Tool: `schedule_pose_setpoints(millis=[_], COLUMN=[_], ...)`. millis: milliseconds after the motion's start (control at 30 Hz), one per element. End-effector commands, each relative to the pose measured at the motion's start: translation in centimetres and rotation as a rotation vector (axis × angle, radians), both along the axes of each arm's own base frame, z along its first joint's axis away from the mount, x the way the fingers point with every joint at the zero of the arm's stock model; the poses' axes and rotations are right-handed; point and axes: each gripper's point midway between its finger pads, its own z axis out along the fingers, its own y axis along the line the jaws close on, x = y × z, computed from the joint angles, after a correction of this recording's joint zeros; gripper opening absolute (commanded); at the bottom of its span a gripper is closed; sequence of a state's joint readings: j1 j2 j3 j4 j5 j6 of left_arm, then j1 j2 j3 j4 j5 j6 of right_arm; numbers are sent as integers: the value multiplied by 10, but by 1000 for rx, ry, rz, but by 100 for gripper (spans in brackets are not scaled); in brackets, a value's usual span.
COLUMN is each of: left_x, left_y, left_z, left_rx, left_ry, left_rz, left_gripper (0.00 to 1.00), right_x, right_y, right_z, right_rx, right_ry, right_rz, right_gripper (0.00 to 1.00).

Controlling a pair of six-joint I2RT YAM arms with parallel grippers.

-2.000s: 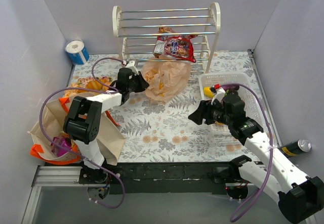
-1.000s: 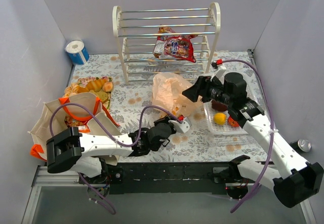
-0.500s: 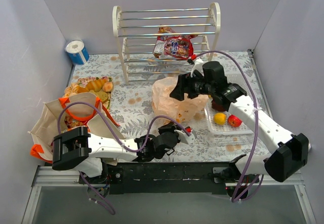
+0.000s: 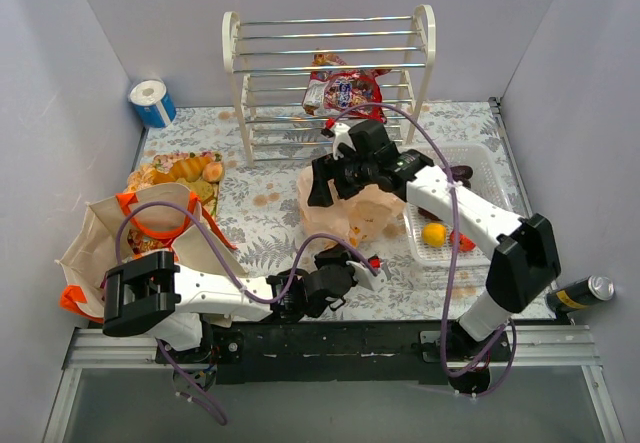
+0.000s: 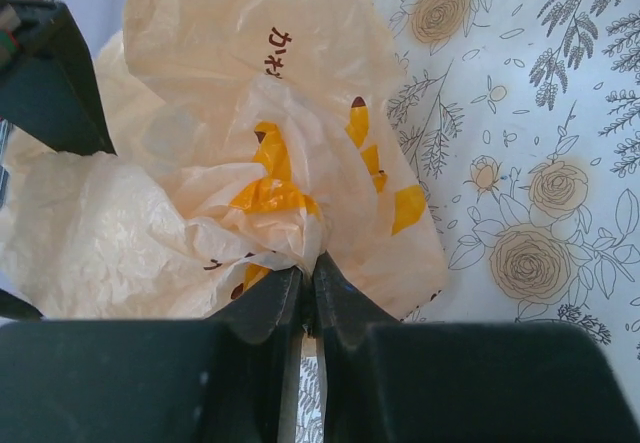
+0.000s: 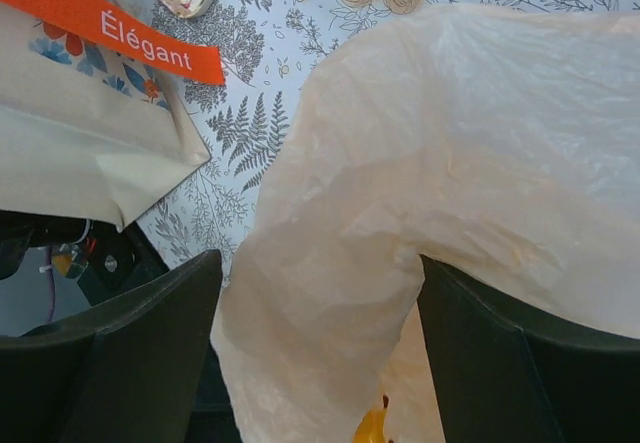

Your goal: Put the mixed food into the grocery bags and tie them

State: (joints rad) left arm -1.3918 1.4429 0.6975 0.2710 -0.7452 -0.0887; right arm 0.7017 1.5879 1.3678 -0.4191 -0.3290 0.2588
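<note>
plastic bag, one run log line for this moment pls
plastic bag: crumpled on table | left pincer: shut on bag's edge | right pincer: open, astride bag

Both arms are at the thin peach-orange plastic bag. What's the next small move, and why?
Probably close the right gripper on the thin peach-orange plastic bag: its open jaws straddle a raised fold, while the left gripper pinches another bunch of it.

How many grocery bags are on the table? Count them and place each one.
2. A beige canvas tote stands open at the near left edge; a thin peach plastic bag lies mid-table, in front of the rack. No other shows.
</note>
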Motion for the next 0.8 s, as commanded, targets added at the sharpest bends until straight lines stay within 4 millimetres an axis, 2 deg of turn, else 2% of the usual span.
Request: schedule_pose_setpoints(millis=[0,33,67,100,133,167,200,233,267,333,367,400,433,467,533,567,600,633,667,700,733,767], left_x=[1,1,1,1,1,0,0,-2,-3,-7,-9,-13,-15,-17,-25,-28,-33,-40,-39,-43,-39,-39], left_y=[-6,-6,-5,-5,-4,-3,-3,-1,-1,0,3,2,2,8,9,19,20,21,28,38,46,52], left_z=[11,11,11,11,14,16,19,30,35,48,66,75,84,103,121,133,147,156,163,183,191,196], left_rx=[-35,-35,-33,-33,-52,-63,-82,-122,-159,-218,-282,-321,-354,-424,-488,-524,-590,-628,-661,-756,-802,-832], left_ry=[-20,-19,-18,-16,-11,-6,1,6,30,56,79,106,125,157,214,242,286,328,347,376,384,398], left_rz=[6,8,13,17,22,26,26,24,28,18,21,-6,-18,-23,-70,-80,-96,-137,-131,-132,-116,-104], left_gripper=[8,8,10,12,17,23,34,59,77,98,98,98,98,98,98,98,98,98,98,98,98,98], right_x=[7,7,7,7,6,6,6,7,10,17,19,30,33,32,41,35,41,35,27,30,20,19], right_y=[10,10,10,11,13,14,15,17,20,19,19,15,13,12,2,2,-5,-9,-11,-19,-22,-27], right_z=[-14,-16,-18,-20,-21,-18,-13,-8,3,15,23,35,42,49,68,75,98,91,98,120,113,119], right_rx=[-37,-42,-46,-48,-43,-30,-16,1,28,49,68,93,115,150,214,262,331,355,405,466,494,525], right_ry=[25,31,34,34,38,34,26,20,4,-9,-13,-30,-35,-22,-59,-40,-104,-83,-50,-124,-88,-91], right_rz=[36,39,42,52,60,64,67,65,73,69,77,61,61,73,63,84,84,95,113,120,159,164], right_gripper=[76,70,53,43,32,10,2,1,1,1,1,1,1,1,1,1,1,1,1,1,1,1])
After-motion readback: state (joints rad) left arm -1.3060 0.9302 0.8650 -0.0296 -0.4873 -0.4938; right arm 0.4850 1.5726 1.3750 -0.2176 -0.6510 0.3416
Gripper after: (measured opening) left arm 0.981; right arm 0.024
